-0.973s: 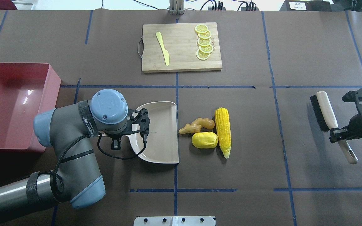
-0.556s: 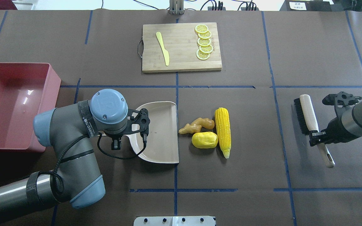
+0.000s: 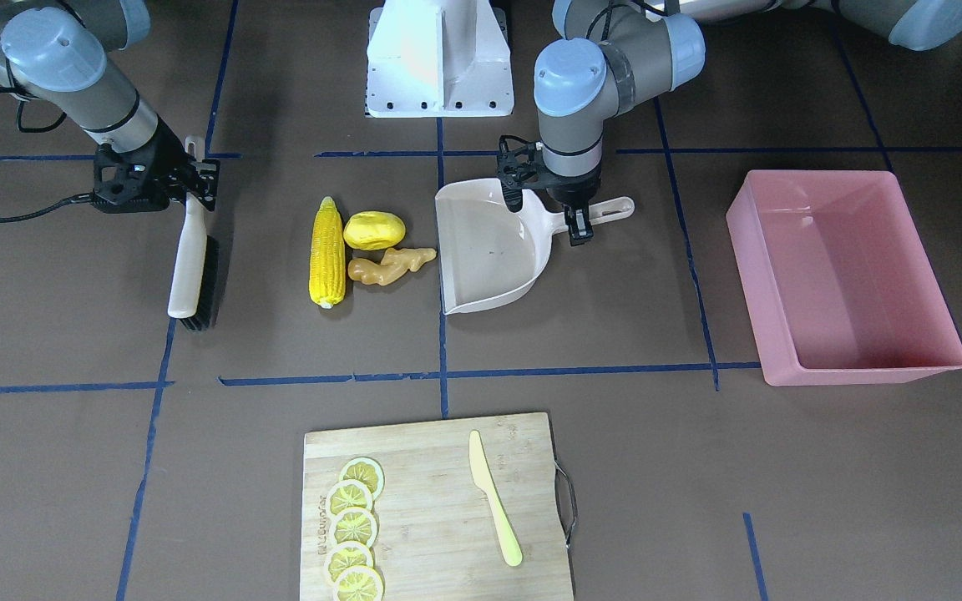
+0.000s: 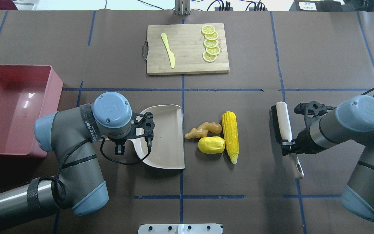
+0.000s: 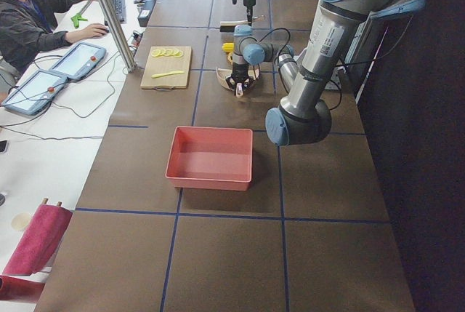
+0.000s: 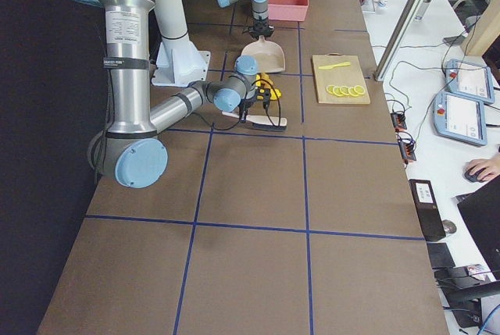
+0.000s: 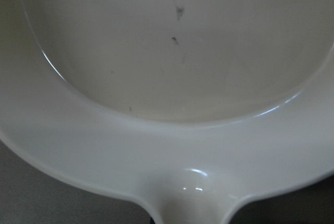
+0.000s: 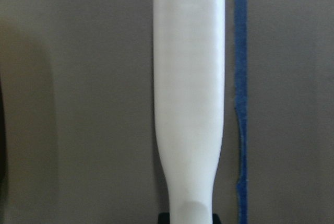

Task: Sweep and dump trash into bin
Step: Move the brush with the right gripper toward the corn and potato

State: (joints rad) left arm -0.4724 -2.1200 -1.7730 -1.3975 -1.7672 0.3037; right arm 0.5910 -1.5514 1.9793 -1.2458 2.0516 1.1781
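Toy trash [image 4: 211,145] between dustpan [image 4: 167,139] and brush [image 4: 284,120], left jaws clamped on dustpan handle — right jaws gripping brush handle

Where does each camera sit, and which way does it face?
Front-facing: across the table, looking steeply down at the robot's base; left gripper, on the dustpan, at view's right.
Overhead: behind the robot, looking forward and down; right gripper holds the brush.
Exterior left: table end near the bin; left arm near.
Exterior right: opposite end; right arm near.
Left wrist: close above the dustpan; no robot part clearly shows.
Right wrist: along the brush handle.
Shared: front-facing and overhead both show the corn cob, mirrored.
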